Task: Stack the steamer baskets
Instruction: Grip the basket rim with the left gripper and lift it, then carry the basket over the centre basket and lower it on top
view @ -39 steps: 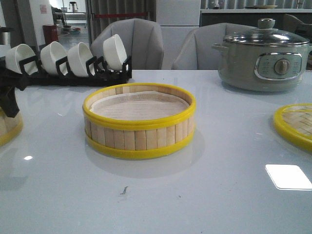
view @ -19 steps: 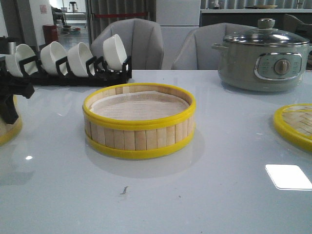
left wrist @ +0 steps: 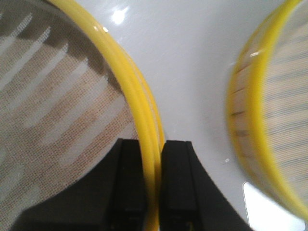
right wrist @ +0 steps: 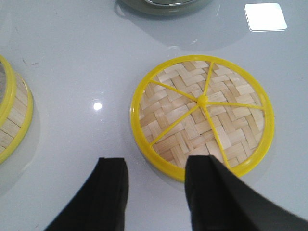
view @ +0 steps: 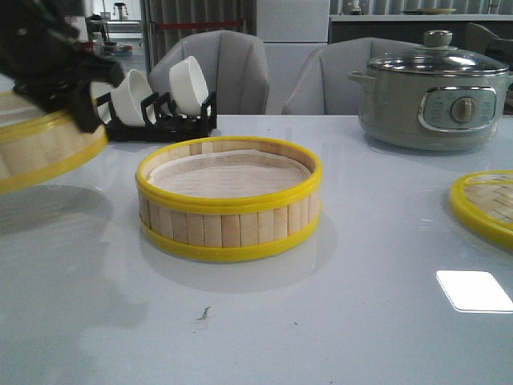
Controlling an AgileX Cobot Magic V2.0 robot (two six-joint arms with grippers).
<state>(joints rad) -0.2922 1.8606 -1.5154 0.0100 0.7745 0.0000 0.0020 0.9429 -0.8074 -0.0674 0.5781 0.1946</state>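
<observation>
Left gripper (left wrist: pixel 153 192) pinches raised basket (view: pixel 44 148) rim; bowl rack (view: pixel 160 116) behind.

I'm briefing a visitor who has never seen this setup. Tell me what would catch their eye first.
First, the steamer basket at the table's centre, yellow-rimmed, with a white paper liner. Next, the second basket lifted at the far left, its rim pinched by the left hand. To the right lie the flat woven lid, just ahead of the open right hand, and the grey-green pot behind.
</observation>
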